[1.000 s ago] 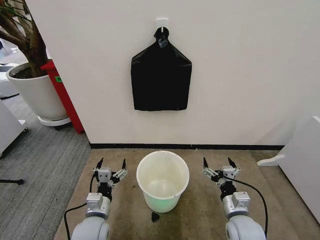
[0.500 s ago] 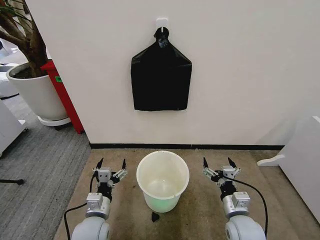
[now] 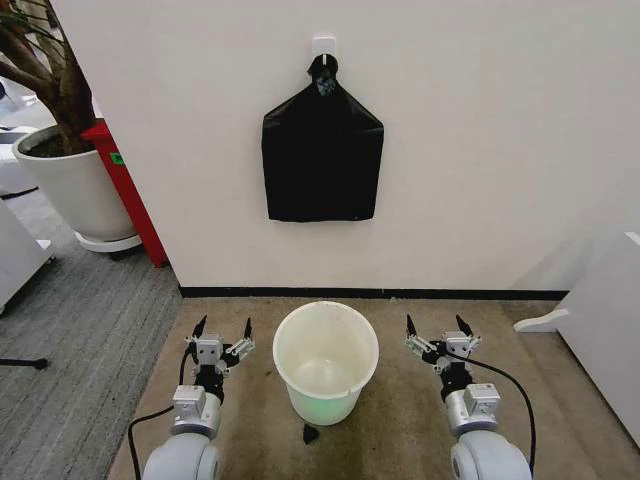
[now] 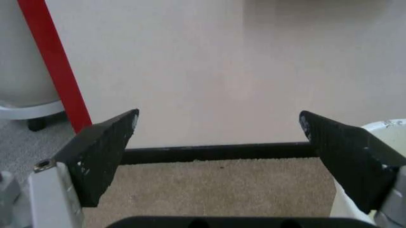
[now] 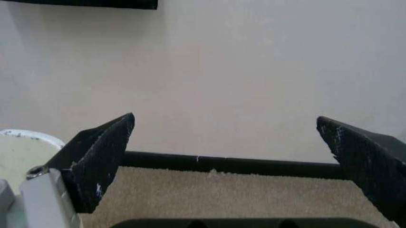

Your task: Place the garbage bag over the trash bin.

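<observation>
Against the far wall [image 3: 480, 150], a flat black bundle [image 3: 322, 160] hangs from a white hook [image 3: 323, 46], tapering up to a knot just under it (its lower edge shows as a dark strip in the right wrist view). At far left a large white plant pot [image 3: 68, 185] with a tree trunk stands on the grey floor, a red panel [image 3: 128, 190] leaning just beside it. On the tan carpet [image 3: 400, 420] near the wall's black skirting sits the trash bin [image 3: 326, 360], a pale round bucket, upright and open-topped, between the two arms. A small black scrap [image 3: 311, 433] lies on the carpet touching the bin's near base; whether this is the garbage bag cannot be told. The left gripper [image 3: 222, 333] hovers just left of the bin, fingers spread wide and holding nothing, the bin's rim [image 4: 387, 124] showing beside one finger. The right gripper [image 3: 439, 330] hovers right of the bin, likewise wide apart and empty, pointing toward the wall
</observation>
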You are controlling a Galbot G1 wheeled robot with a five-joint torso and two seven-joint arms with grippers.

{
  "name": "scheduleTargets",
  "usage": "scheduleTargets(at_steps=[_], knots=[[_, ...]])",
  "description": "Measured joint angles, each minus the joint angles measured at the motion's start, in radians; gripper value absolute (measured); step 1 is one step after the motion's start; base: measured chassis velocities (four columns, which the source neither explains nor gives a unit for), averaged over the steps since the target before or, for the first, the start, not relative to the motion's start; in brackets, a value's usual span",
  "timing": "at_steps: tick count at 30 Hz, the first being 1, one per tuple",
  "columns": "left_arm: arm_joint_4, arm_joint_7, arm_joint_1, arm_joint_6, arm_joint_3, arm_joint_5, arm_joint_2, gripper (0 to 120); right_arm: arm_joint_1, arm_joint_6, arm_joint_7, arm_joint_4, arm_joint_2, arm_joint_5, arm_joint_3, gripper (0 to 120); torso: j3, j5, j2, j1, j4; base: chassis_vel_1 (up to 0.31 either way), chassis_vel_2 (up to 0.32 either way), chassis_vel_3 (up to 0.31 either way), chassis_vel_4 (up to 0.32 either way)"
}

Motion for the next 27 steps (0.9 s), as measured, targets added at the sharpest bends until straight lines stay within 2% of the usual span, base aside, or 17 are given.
scheduleTargets(at_steps=[27], knots=[[0.0,0.0,0.0,0.0,0.0,0.0,0.0,100,0.0,0.0,0.0,0.0,0.0,0.0,0.0,100,0.0,0.0,0.0,0.0,0.0,0.0,0.0,0.0,0.0]])
